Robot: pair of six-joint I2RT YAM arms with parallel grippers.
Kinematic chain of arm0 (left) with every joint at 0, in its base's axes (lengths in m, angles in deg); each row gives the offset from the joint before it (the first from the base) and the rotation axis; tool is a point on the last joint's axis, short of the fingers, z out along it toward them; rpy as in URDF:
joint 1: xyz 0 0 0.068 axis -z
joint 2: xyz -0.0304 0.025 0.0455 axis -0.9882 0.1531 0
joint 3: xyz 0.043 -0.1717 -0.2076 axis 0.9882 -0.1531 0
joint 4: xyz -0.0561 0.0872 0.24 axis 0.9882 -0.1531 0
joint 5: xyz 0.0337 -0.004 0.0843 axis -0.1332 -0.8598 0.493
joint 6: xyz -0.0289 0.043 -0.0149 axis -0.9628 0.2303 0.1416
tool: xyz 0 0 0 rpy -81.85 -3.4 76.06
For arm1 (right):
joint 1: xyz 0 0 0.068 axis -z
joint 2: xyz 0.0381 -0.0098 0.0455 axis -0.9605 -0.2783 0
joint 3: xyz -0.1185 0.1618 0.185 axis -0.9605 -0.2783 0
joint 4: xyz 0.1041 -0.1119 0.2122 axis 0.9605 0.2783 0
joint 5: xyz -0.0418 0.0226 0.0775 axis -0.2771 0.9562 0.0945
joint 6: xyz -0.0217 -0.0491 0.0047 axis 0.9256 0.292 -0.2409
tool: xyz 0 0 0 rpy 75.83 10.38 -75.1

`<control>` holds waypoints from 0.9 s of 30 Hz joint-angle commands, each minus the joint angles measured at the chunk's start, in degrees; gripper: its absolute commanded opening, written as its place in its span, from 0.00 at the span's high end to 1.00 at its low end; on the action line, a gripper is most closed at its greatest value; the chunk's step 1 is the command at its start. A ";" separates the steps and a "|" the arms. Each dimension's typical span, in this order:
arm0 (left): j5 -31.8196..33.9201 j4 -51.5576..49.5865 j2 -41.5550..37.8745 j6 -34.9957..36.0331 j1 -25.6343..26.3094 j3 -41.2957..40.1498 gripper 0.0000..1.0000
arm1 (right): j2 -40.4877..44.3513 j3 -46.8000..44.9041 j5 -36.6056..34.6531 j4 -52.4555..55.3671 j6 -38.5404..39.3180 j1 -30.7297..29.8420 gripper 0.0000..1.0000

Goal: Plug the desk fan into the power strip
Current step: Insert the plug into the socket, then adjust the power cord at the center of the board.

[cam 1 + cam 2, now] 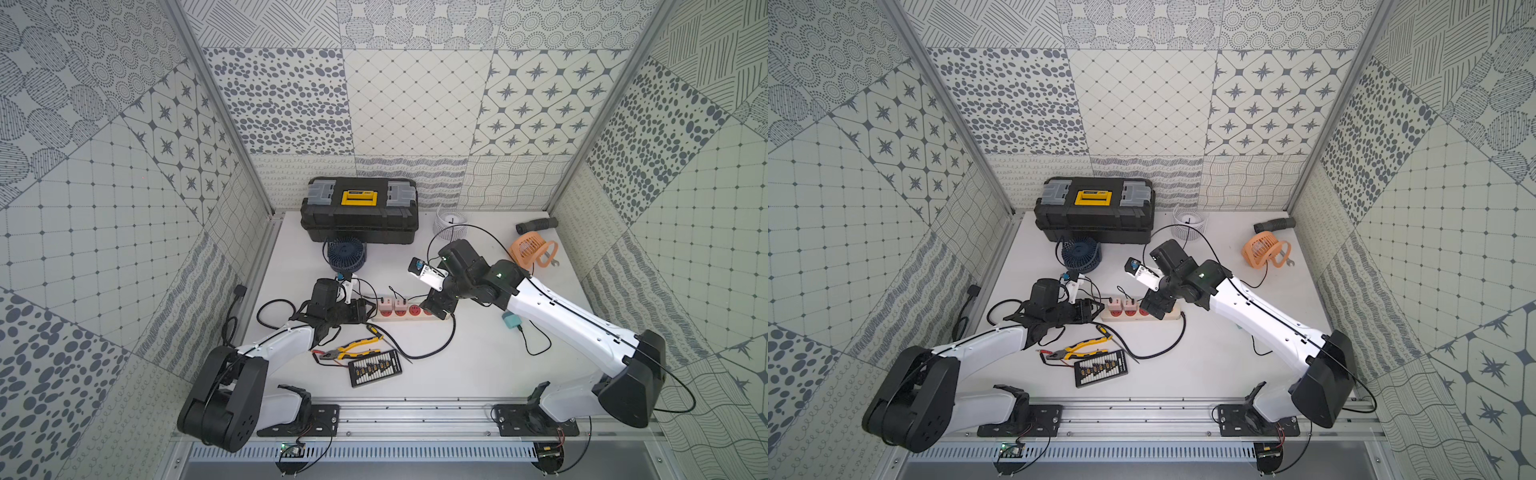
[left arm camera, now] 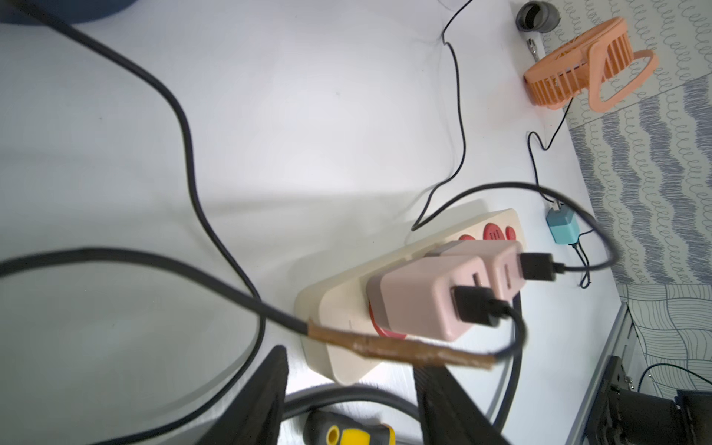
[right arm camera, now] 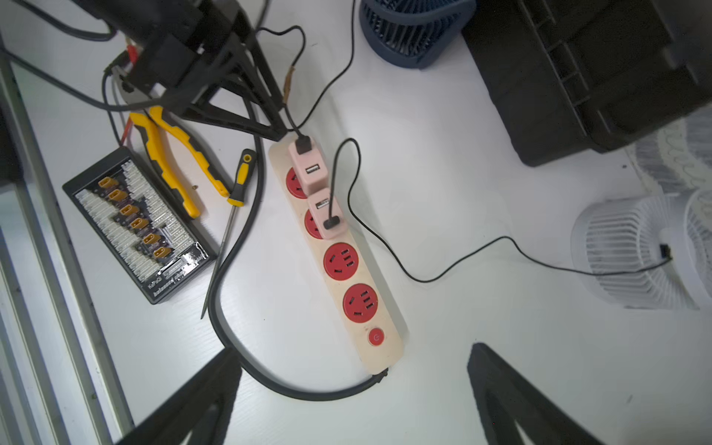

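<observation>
Right hand [image 3: 354,348] gapes above power strip [image 3: 339,262]; black board's [image 3: 138,223] lettering unreadable.

Bright diffuse light, soft shadows, wrist views blurred up close, wide-angle distortion

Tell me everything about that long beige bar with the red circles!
The long cream-beige plastic power strip lies flat on the white table. It has four round red sockets and a small red button. Two pink adapters fill two sockets; two are free. A thick black cord leaves the button end.
</observation>
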 commanded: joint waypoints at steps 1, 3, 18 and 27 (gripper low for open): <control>3.58 -2.68 -7.81 1.32 -0.43 -2.18 0.43 | 2.63 -6.38 5.18 -17.00 -15.52 4.44 0.03; 3.00 -4.32 -11.81 2.89 -0.34 -2.39 0.41 | 2.62 -10.61 7.96 -24.33 -25.74 8.15 0.03; -4.16 -2.15 -22.92 4.90 4.70 -2.23 0.39 | -16.31 -13.16 -0.67 -36.00 -49.17 15.19 0.22; -3.14 -2.58 -21.38 5.40 7.08 -1.07 0.39 | -28.31 -4.05 -6.99 -32.50 -45.61 11.19 0.33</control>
